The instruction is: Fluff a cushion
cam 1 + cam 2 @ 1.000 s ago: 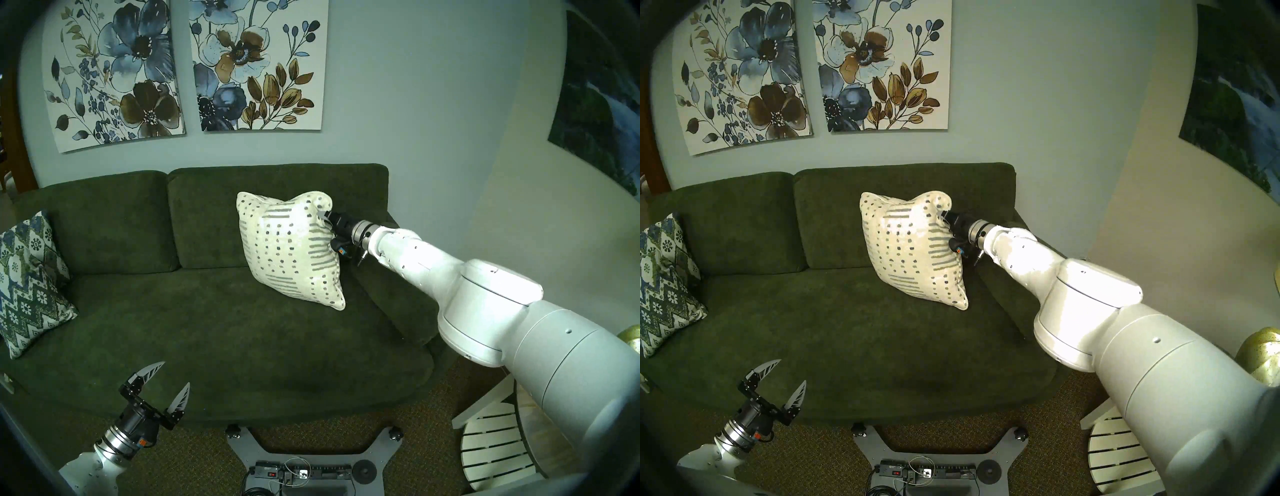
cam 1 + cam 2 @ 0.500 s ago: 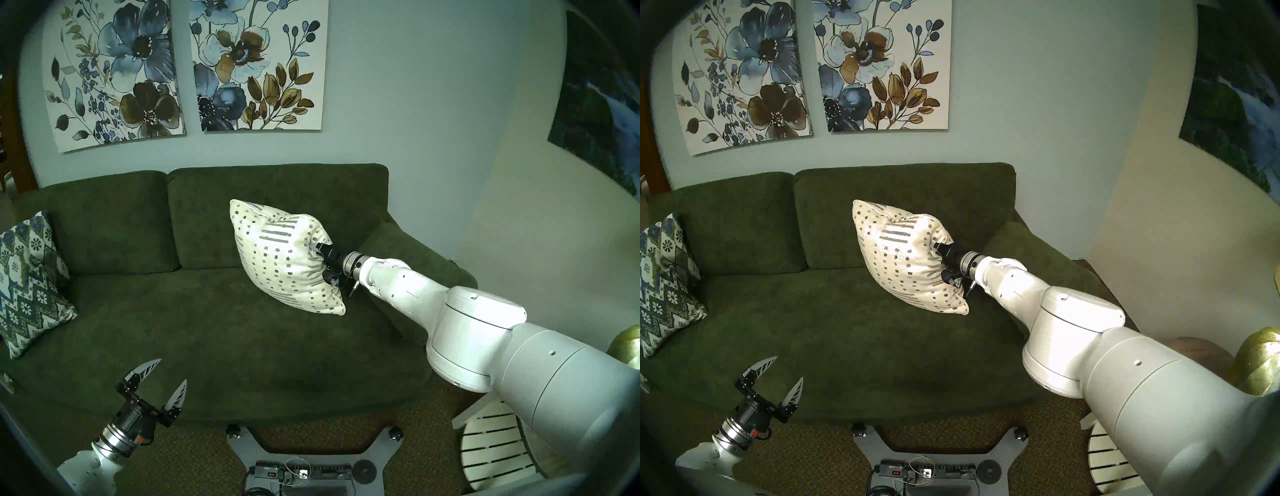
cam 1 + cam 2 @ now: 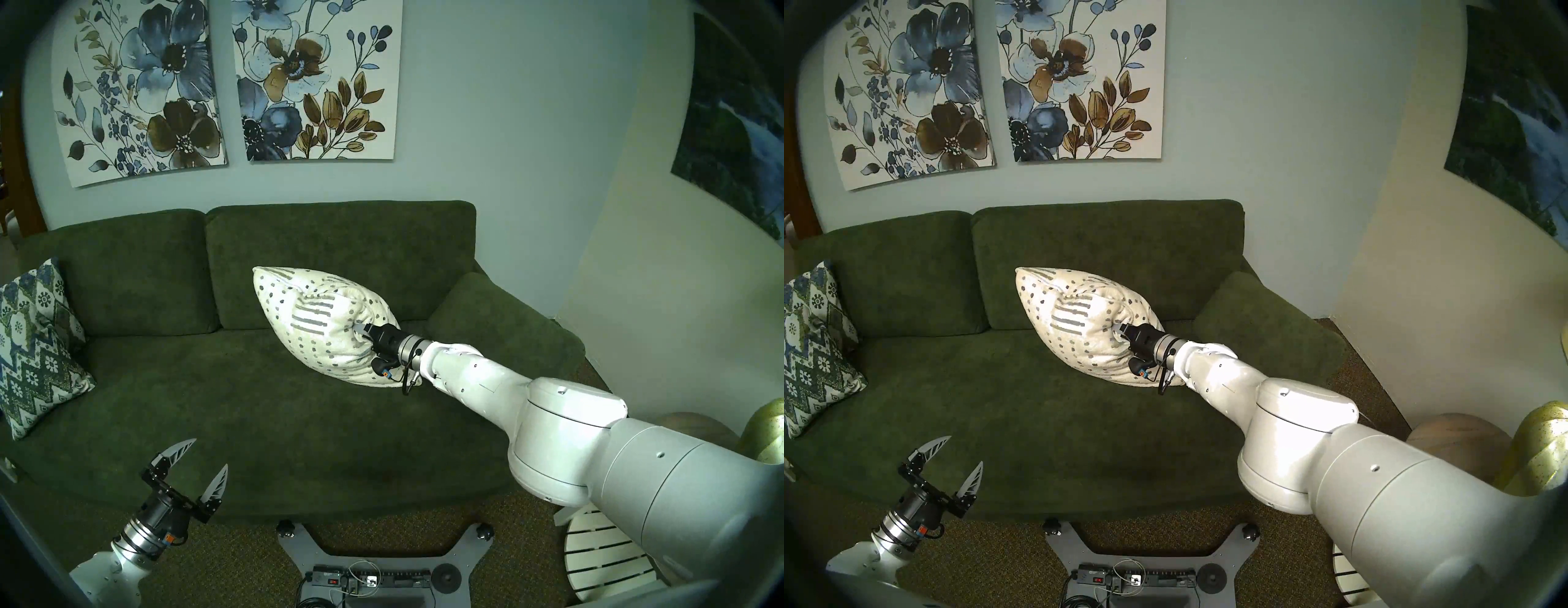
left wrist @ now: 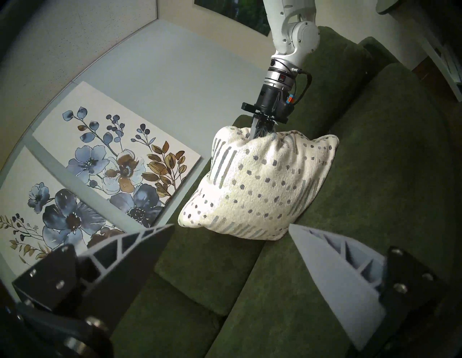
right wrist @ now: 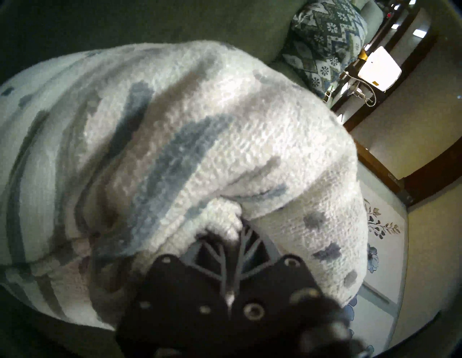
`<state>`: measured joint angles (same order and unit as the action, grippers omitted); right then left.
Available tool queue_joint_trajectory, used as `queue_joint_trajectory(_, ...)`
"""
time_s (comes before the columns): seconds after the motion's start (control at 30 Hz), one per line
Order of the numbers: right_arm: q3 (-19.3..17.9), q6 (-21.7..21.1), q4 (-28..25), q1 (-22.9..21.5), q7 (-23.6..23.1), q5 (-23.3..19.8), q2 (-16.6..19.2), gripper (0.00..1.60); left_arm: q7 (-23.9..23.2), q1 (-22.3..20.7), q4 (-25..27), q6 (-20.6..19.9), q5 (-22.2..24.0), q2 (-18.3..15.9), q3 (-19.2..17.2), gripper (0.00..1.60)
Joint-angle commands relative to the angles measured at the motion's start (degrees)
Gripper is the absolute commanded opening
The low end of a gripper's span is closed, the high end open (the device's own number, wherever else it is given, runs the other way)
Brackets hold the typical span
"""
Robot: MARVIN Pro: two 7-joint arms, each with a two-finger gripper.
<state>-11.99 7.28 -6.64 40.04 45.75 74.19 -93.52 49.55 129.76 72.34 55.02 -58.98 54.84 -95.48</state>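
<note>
Since a second ago my right gripper has swung down and left, tipping the cushion from upright to lying slanted on the right half of the sofa. Its fingers are pinched together on a bunch of the cushion's near right edge. My left gripper hovers with fingers apart over the sofa's near left edge, well apart from the cushion.
</note>
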Motion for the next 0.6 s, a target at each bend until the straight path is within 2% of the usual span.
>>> queue_joint_trajectory(0.0,0.20,-1.08,0.40,6.37,1.34,-0.22,-0.24,0.00,0.46,-5.83,3.91,-1.39,-4.45,-0.85,0.98,1.60)
queue_joint_trajectory(0.33,-0.03,-2.34,0.35,8.58,7.25,-0.52,1.25,0.00,-3.85,-11.38,7.82,-6.63,-11.70,-2.97,3.11,1.60)
queue_joint_trajectory(0.57,0.29,-2.83,0.31,10.36,10.89,-0.24,2.62,0.00,-8.26,-16.42,6.55,-10.21,-16.41,-2.98,5.53,1.60)
